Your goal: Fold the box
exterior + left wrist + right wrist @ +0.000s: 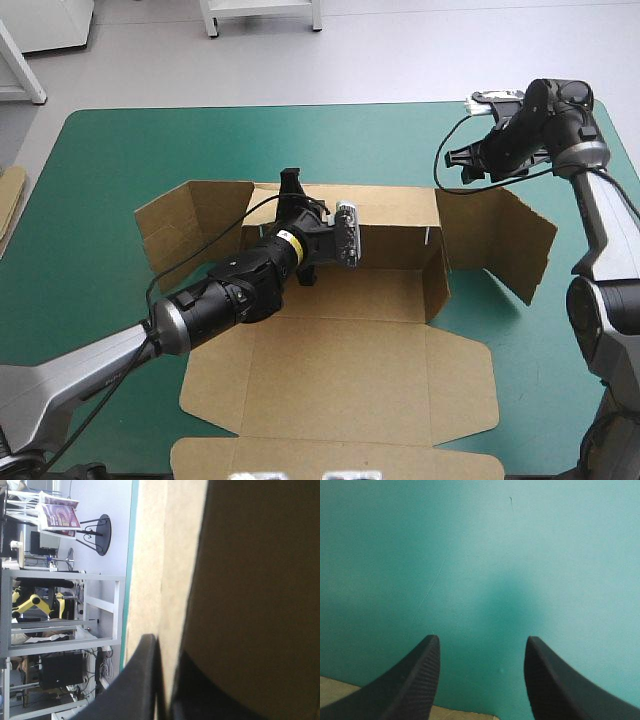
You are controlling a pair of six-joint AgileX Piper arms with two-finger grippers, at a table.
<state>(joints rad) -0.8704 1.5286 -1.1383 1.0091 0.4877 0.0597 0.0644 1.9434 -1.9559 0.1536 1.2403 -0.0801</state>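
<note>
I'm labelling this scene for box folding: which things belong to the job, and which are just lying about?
Job: brown box; left gripper, shut on its raised back wall; right gripper, open, empty.
Lying about: spare board at the left edge of the table.

The box lies in the middle of the worktop, its lid flat toward the near edge and its far wall upright. The left gripper sits at that wall, which passes between its fingers. The right gripper hangs over the far right corner, behind the box's right flap, and a spare sheet lies past the left edge.
</note>
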